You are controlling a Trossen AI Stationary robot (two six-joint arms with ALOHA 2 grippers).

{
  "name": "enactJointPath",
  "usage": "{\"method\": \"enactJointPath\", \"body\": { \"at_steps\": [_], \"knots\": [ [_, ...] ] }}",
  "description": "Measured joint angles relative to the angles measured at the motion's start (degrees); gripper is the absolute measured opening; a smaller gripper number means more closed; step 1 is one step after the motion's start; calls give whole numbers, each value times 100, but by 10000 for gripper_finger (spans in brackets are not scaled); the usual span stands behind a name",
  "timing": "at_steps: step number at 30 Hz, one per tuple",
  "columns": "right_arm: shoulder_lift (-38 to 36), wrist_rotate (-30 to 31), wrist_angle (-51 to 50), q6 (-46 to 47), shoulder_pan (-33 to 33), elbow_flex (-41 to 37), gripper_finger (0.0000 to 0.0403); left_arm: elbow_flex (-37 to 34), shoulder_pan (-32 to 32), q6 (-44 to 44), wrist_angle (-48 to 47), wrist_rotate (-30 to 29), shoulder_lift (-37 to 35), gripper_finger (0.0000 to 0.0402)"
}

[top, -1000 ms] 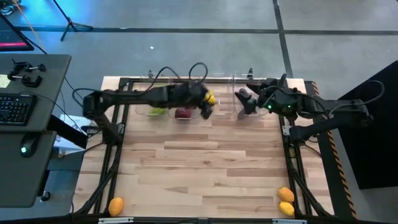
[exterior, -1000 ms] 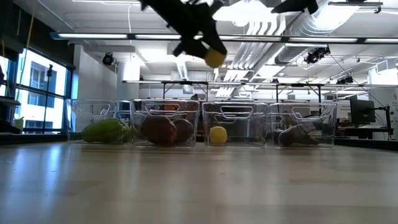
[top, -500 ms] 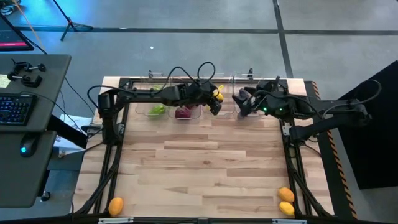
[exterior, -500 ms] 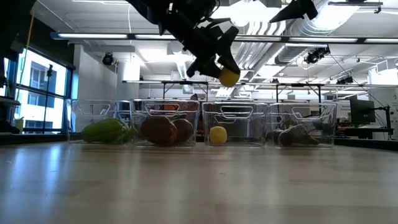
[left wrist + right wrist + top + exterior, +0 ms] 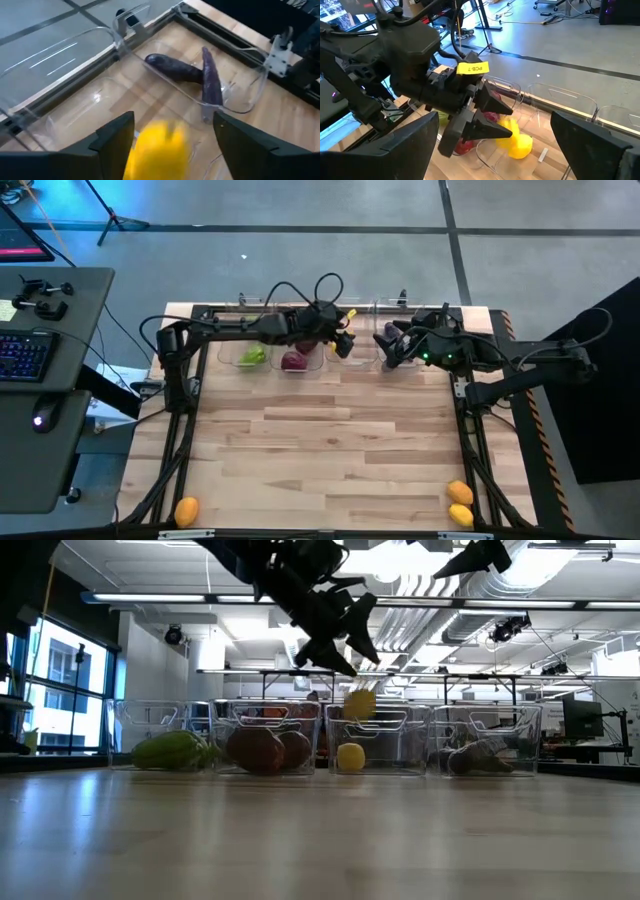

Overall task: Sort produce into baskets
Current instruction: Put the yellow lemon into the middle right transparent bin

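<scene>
Four clear baskets [image 5: 377, 730] stand in a row along the table's far edge. They hold a green pepper [image 5: 175, 750], dark red pieces [image 5: 260, 750], a yellow fruit [image 5: 350, 756] and purple eggplants [image 5: 180, 69]. My left gripper [image 5: 362, 666] hangs open over the third basket. A second yellow fruit [image 5: 360, 703] is in mid-air just below its fingers, blurred in the left wrist view [image 5: 157, 150]. My right gripper [image 5: 384, 348] waits open, high above the eggplant basket.
An orange fruit [image 5: 186, 511] lies at the table's near left corner. Two more [image 5: 459, 492] [image 5: 460, 516] lie at the near right corner. A black metal frame [image 5: 190, 420] borders the table. The wide wooden middle [image 5: 320, 440] holds no objects.
My left gripper carried the yellow fruit toward the table's right edge and downward, over the third basket. There it opened and let go. The fruit has dropped clear of the fingers and is falling toward that basket.
</scene>
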Motion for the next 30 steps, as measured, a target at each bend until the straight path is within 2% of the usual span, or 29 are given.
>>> {"method": "enactJointPath", "body": {
  "at_steps": [3,10,15,17,19,22,25,30],
  "knots": [
    [0,0,2,0,0,0,374,0,41,-2,-7,128,-7,283],
    [-2,24,-140,-1,0,0,374,4,54,10,65,1245,-288,298],
    [0,-101,-909,770,2,-2,374,11,-33,485,-832,1476,-915,298],
    [25,-458,-1341,1196,0,-2,374,5,-158,743,-1257,1418,-1156,298],
    [93,-1134,-1742,1463,6,-2,374,-152,-331,873,-1551,1345,-1414,298],
    [295,-2319,-2307,1888,188,-2,374,-596,-636,889,-1450,1308,-1836,298],
    [633,-3249,-2836,2343,660,-2,374,-1165,-947,683,-958,1286,-2231,298],
    [1414,-3869,-3444,3043,1810,-4,374,-2040,-1322,-56,-62,1105,-2641,298]
  ]
}}
